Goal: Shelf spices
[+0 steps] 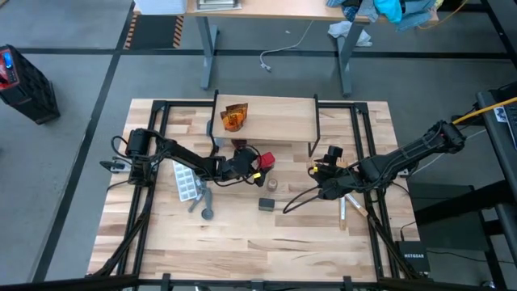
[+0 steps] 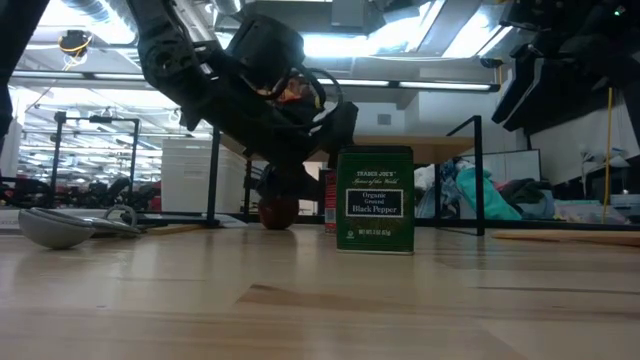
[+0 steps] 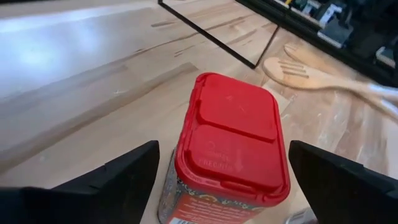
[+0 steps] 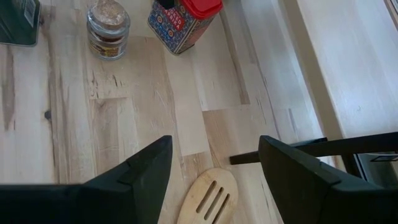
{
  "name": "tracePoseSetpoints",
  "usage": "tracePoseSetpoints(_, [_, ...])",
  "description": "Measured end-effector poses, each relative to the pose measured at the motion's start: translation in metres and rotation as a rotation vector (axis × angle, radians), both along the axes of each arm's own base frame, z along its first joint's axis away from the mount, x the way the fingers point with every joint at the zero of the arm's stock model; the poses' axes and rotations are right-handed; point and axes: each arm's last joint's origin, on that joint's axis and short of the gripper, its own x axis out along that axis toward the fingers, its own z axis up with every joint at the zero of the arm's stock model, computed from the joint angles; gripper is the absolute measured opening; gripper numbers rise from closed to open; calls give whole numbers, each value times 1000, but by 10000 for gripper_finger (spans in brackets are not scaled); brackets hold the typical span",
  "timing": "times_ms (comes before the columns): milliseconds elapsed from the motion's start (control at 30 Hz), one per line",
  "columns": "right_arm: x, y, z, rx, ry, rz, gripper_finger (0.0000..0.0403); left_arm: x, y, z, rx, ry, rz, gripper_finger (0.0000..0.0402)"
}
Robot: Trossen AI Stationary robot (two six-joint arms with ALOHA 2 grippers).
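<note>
Red-lidded and standing upright on the surface, the spice box (image 3: pixel 227 146) sits squarely between the two fingers of the left gripper (image 1: pixel 242 166), in front of the shelf (image 1: pixel 266 120) and just below its front edge in the high view. The left jaws are spread wide, one finger on either side of the box with clear gaps showing, so nothing is grasped yet. The lid's long axis runs forward, away from the wrist, so the fingers face the box's two long flanks; a squeeze from here would, I judge, catch it across its narrow width.

One orange crinkly packet (image 1: pixel 234 118) already lies on the shelf plank. The small round jar (image 4: pixel 108 27) stands just beside the red box, and the dark pepper tin (image 2: pixel 375 200) stands near it, both on the surface.

The right gripper (image 1: pixel 323 171) waits to the right of the group, jaws parted and holding nothing, above a pale wooden slotted utensil (image 4: pixel 208 200). The left arm is plainly the nearer one to the red box. A white blister tray (image 1: pixel 186 183) lies by the left arm, not part of the job.
</note>
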Motion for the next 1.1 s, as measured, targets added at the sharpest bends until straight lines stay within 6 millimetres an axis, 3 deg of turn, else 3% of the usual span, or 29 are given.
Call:
tracePoseSetpoints(167, [0,0,0,0,0,-1,246,0,0,0,46,25,-23,316])
tracePoseSetpoints(467, [0,0,0,0,0,0,246,0,0,0,82,44,-41,198])
tracePoseSetpoints(833, [0,0,0,0,0,0,246,0,-7,2,81,33,-60,198])
tracePoseSetpoints(1100, [0,0,0,0,1,-1,246,-5,-17,38,156,-29,-117,198])
